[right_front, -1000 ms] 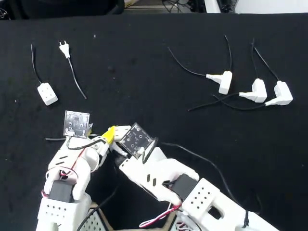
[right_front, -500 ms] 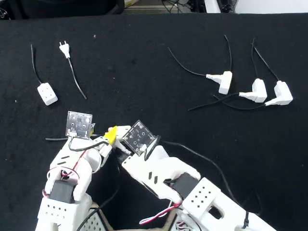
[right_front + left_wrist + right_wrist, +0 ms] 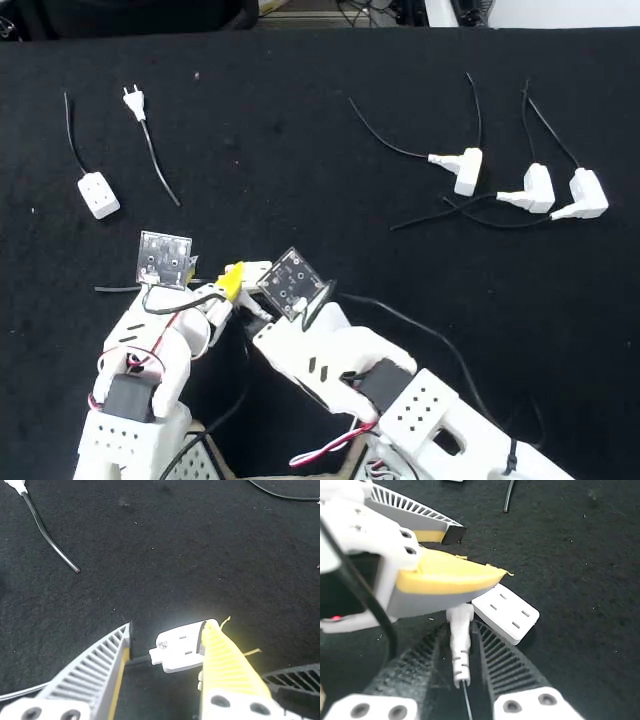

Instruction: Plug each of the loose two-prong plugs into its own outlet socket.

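- The right gripper (image 3: 461, 627) is pinched on a white two-prong plug (image 3: 460, 640). The plug's long axis runs straight out along the black fingers, and its cord trails back between them.
- The plug's front end comes up under the left gripper's yellow finger (image 3: 455, 575), so its prongs are hidden. I cannot tell whether they have met anything.
- The outlet socket (image 3: 179, 652) lies flat on the black table (image 3: 300, 120), just beyond the plug's front end and a little off to one side of its axis. Its long axis sits at an angle to the plug rather than in line with it.
- The left gripper (image 3: 169, 628) is spread. The socket lies below its fingers, partly under the yellow finger, so it is neither bracketed nor squeezed.
- My judgement is that the coming move depends on swinging the plug's axis round to face the socket's slots, and the right arm does that work.
- Farther off in the high view lie another loose plug (image 3: 133, 99) and a spare socket (image 3: 98, 194), well apart from both grippers.
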### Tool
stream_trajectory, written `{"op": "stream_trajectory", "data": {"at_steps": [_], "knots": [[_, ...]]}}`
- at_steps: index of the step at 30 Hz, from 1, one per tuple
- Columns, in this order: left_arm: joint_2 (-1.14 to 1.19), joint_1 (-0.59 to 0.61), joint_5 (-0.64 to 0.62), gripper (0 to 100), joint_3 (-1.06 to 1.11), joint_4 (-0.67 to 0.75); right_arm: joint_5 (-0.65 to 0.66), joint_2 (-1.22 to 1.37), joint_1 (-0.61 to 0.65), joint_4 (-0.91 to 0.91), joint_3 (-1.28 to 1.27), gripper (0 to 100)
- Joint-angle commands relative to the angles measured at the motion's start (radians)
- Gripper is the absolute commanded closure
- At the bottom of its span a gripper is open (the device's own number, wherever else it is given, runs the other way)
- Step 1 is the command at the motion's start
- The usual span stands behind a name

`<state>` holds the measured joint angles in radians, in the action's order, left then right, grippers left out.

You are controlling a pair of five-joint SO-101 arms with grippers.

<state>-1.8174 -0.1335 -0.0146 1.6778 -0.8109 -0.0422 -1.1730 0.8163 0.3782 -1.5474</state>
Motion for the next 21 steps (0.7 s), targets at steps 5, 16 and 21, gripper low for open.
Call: {"op": "stream_trajectory", "data": {"at_steps": [5,16,21], "knots": [[-0.006,-0.031,0.009,77,0.021,-0.002,-0.011,-0.226,-0.021,0.025,-0.021,98.8],[-0.006,-0.028,0.009,77,0.013,-0.002,0.038,-0.360,-0.021,0.147,-0.059,98.8],[-0.006,0.081,0.002,77,-0.027,-0.002,0.058,-0.283,-0.025,0.146,-0.039,98.8]]}}
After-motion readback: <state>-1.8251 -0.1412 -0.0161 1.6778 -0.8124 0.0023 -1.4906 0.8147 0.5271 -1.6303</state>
